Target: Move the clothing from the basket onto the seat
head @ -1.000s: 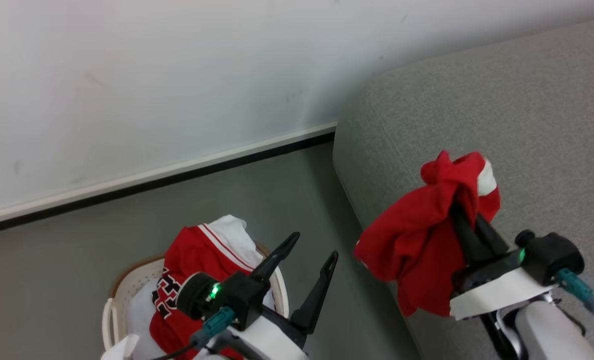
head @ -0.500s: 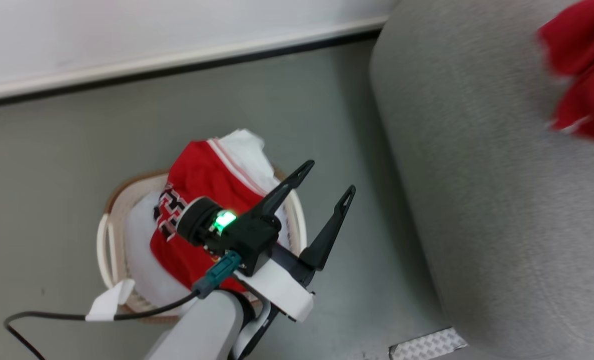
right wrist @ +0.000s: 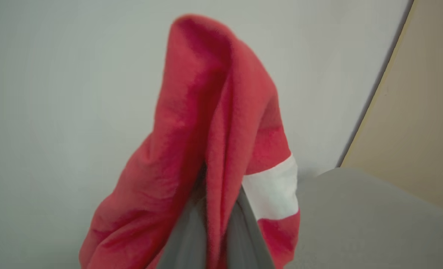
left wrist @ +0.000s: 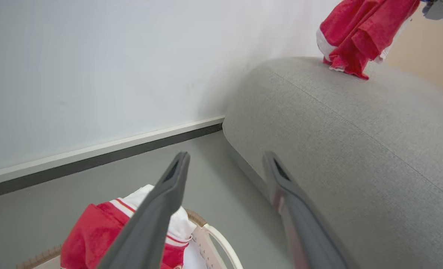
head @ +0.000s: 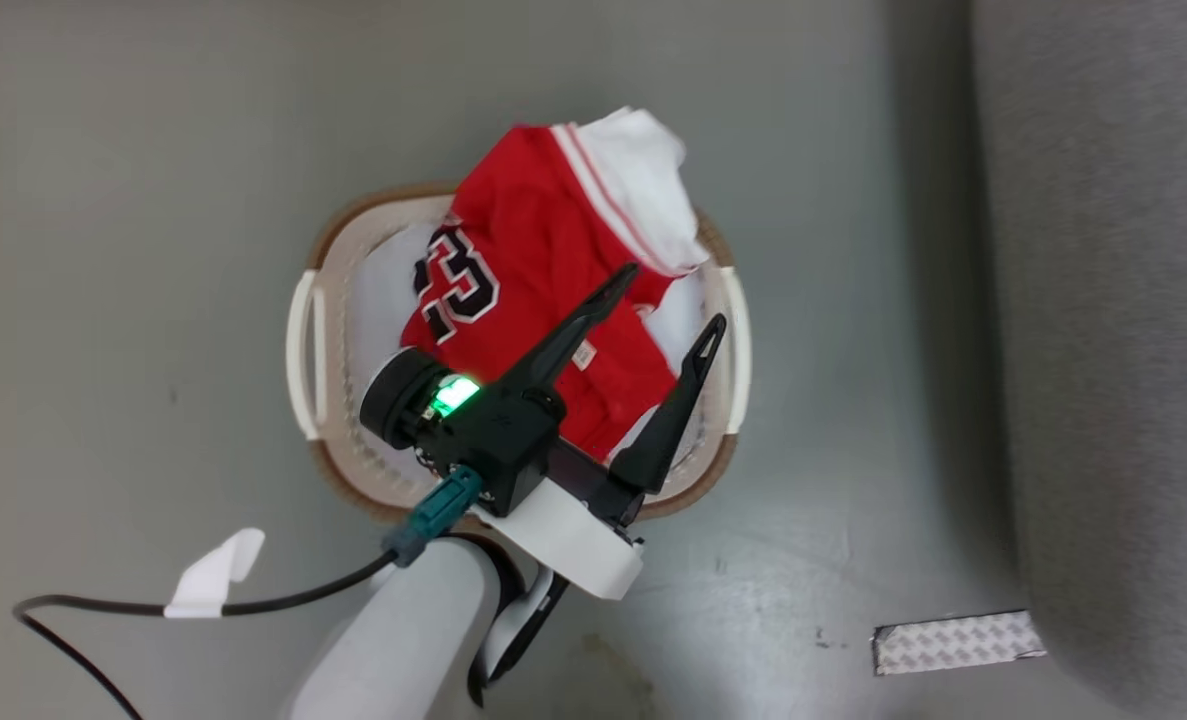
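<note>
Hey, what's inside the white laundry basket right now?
A crumpled red fabric jersey with white trim and black-and-white lettering lies in the cream perforated plastic basket, draping over its brown rim. Anything beneath the jersey is covered.

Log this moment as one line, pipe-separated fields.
left gripper: open, above cream perforated plastic basket | right gripper: shut on red white-banded fabric garment, by grey fabric sofa | red numbered jersey: in basket
</note>
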`<state>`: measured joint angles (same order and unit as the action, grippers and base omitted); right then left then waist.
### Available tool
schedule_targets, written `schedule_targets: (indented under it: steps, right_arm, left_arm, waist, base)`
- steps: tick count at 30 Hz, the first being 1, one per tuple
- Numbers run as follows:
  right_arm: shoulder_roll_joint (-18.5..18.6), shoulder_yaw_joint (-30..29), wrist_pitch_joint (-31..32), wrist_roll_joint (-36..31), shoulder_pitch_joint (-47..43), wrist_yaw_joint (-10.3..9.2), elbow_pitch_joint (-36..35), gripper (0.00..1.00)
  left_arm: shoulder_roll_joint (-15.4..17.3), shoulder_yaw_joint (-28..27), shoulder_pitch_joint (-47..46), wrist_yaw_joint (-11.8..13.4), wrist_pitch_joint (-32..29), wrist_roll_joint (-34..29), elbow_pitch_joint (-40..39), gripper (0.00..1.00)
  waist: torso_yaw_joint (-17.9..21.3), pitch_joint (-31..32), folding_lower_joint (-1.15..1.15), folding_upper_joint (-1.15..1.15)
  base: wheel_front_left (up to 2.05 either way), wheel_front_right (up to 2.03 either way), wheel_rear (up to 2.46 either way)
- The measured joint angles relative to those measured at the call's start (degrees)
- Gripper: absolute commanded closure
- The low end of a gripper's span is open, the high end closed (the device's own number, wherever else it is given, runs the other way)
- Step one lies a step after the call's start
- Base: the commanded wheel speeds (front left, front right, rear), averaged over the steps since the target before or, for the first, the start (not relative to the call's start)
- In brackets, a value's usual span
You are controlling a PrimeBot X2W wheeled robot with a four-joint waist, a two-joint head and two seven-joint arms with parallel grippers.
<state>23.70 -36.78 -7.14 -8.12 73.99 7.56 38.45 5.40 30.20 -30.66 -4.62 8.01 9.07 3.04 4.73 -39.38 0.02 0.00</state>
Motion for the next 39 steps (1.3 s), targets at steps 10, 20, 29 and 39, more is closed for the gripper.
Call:
schedule_targets:
  steps: [10,20,29,39]
  right_arm:
    - [-4.5,-16.6,-3.8,-12.2,-4.9,0.0,9.7,0.0]
    - [-8.3,-15.7,-7.6,-15.3,-9.7,0.0,13.6,0.0]
    - [-15.6,1.1,-8.0,-6.0,-24.9,0.0,-0.1,0.0]
    - [-18.9,16.7,-8.0,5.1,-48.5,0.0,-16.0,0.0]
  left_arm:
    - [-0.9,0.1,-0.4,0.6,1.8,2.6,2.7,0.0]
    - [-1.1,-1.7,1.7,1.9,3.9,5.3,5.8,0.0]
    - [-0.2,-4.6,8.4,4.6,6.0,7.5,10.2,0.0]
    - [1.1,-12.1,17.4,9.8,7.1,7.9,11.2,0.0]
  waist:
    - [-4.6,-2.8,0.0,0.0]
    - [-2.9,4.8,-0.01,0.0]
    - [-0.8,15.1,-0.03,0.0]
    - [-1.1,26.9,-0.04,0.0]
  base:
    - [0.0,0.0,0.0]
    - [0.0,0.0,0.0]
    - [0.0,0.0,0.0]
    - [0.0,0.0,0.0]
